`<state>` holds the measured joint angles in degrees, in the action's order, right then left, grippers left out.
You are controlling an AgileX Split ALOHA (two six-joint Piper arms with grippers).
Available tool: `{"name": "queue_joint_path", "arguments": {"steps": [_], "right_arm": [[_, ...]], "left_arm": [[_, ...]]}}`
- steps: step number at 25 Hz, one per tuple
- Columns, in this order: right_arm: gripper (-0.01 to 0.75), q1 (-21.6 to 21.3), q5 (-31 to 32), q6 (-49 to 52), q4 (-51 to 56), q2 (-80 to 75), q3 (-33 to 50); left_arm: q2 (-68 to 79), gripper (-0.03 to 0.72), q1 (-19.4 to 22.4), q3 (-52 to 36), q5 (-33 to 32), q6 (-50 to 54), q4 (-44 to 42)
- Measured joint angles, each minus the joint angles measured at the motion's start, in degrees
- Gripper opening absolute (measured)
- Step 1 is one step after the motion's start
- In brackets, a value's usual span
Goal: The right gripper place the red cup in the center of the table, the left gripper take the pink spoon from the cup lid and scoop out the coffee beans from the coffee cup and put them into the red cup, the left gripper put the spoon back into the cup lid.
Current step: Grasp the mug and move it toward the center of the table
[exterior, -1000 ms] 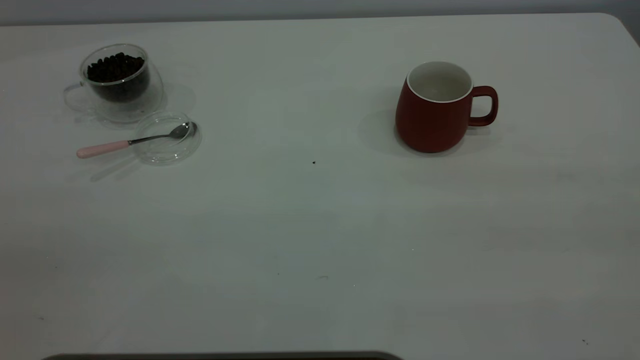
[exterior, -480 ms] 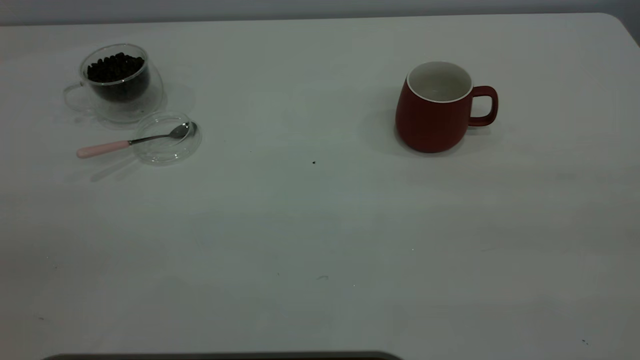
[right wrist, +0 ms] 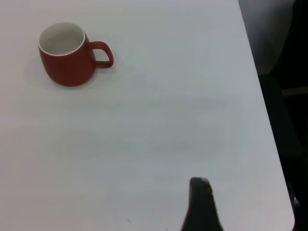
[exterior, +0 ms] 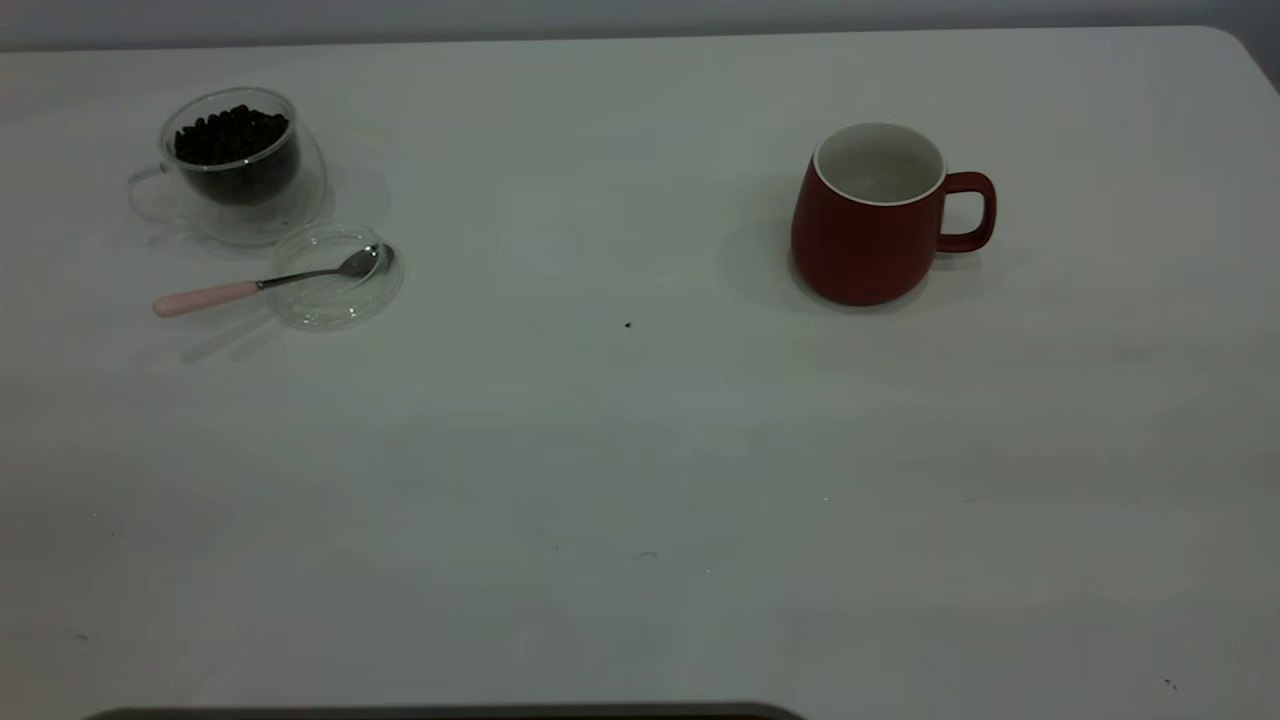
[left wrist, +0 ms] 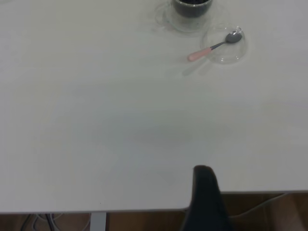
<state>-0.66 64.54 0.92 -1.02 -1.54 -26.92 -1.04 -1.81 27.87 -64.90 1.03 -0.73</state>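
A white table (exterior: 640, 450) fills the view. By its far left corner sit the glass cup (exterior: 240, 165) of beans (exterior: 232, 133) and the lid (exterior: 335, 277) bearing the spoon (exterior: 262, 284). The red cup (exterior: 870, 215) stands right of centre, untouched. First step pending: the right gripper (right wrist: 202, 204), jaw state unclear, must reach it.

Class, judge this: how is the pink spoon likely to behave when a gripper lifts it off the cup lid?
The pink spoon looks thin and stiff, probably light. Its bowl rests in the cup lid with the handle overhanging, so it may pivot. The shiny neck could slip; the handle seems safer.
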Motion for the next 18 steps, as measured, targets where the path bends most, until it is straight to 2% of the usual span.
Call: {"name": "queue_joint_path", "arguments": {"steps": [5, 8, 13, 18], "right_arm": [[0.586, 0.0, 0.1, 0.2, 1.0, -0.6, -0.7], [0.586, 0.0, 0.1, -0.9, 1.9, -5.9, -4.6], [0.586, 0.0, -0.9, -10.2, 3.5, -27.7, -14.1], [0.586, 0.0, -6.7, -19.4, 3.8, -53.0, -21.1]], "left_arm": [[0.0, 0.588, 0.0, 0.0, 0.0, 0.0, 0.0], [0.0, 0.588, 0.0, 0.0, 0.0, 0.0, 0.0], [0.0, 0.588, 0.0, 0.0, 0.0, -0.1, 0.0], [0.0, 0.588, 0.0, 0.0, 0.0, -0.2, 0.0]]}}
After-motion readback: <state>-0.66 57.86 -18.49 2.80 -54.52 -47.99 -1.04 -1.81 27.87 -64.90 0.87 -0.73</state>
